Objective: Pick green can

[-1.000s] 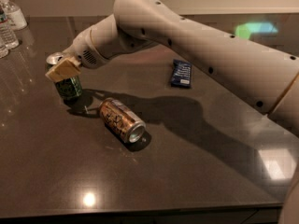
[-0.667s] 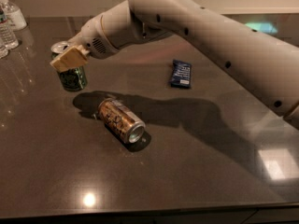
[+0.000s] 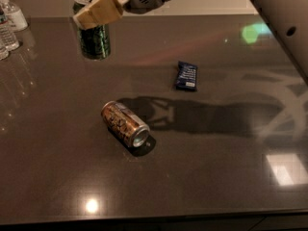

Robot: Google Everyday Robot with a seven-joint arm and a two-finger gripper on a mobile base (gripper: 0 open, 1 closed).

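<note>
Dark glossy tabletop (image 3: 202, 177). The gripper (image 3: 96, 11) is clamped on the green can (image 3: 95, 43) hanging just beneath it. Raise it straight up with a firm grip; the brown-gold can (image 3: 125, 124) lies well below-right.

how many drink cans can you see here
2. The green can is upright at upper left, gripped by the hand near its top. The brown-gold can lies on its side on the table near the middle. None seems hidden.

Upper part of the green can (image 3: 95, 42) behind the gripper (image 3: 95, 12), top left; water bottles (image 3: 13, 17) partly off-frame.
</note>
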